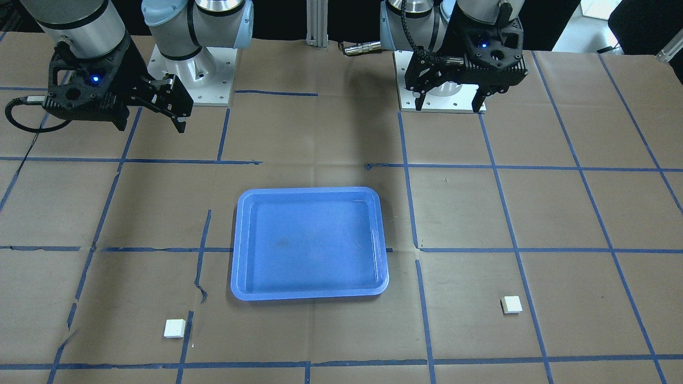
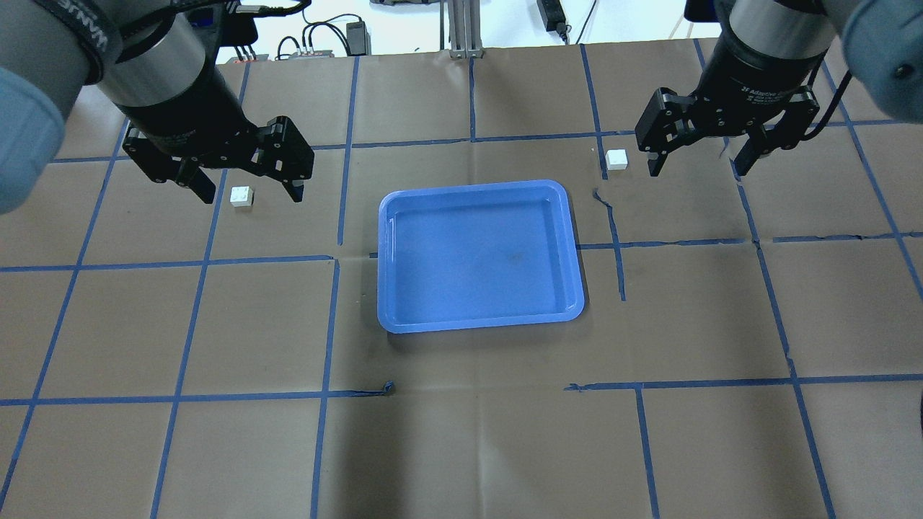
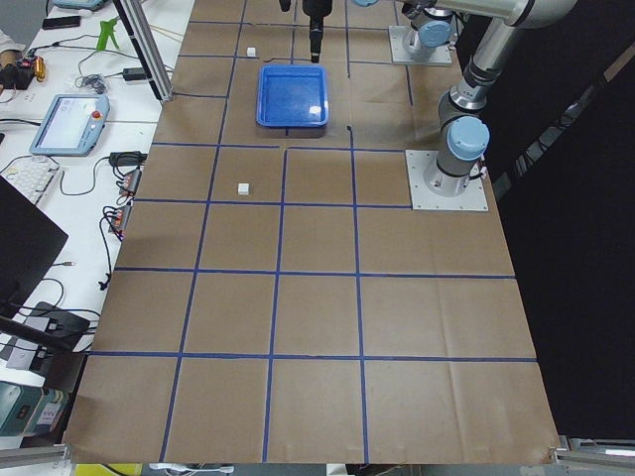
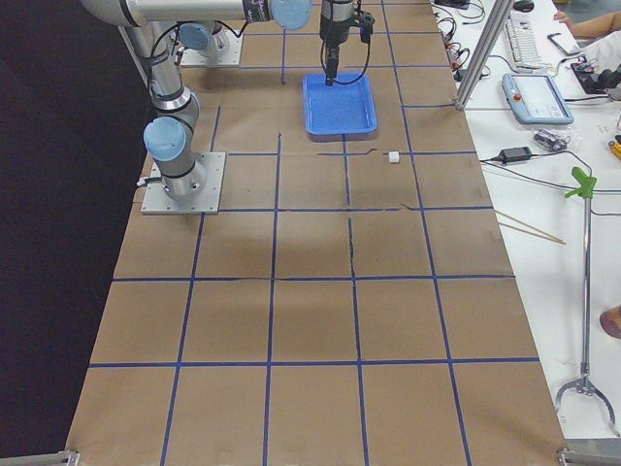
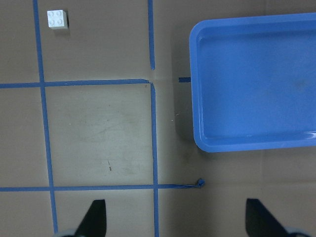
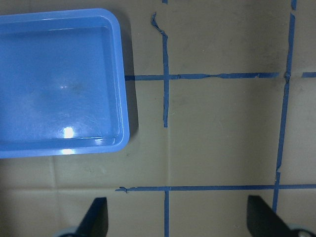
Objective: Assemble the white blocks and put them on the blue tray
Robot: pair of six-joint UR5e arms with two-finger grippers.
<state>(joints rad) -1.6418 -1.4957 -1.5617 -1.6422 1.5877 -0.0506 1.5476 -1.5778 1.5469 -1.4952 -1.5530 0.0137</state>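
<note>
Tray (image 2: pixel 385 274): blocks (image 2: pixel 241 195) (image 2: pixel 616 159) lie outside it, one each side.
Left gripper (image 2: pixel 250 194): hangs above table (image 2: pixel 461 440), jaws apart.
Right gripper (image 2: pixel 697 170): likewise, jaws apart.

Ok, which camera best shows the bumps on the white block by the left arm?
The left wrist view: the white block shows four clear studs. Overhead and front views show it smaller; the left side view, only a speck.
</note>
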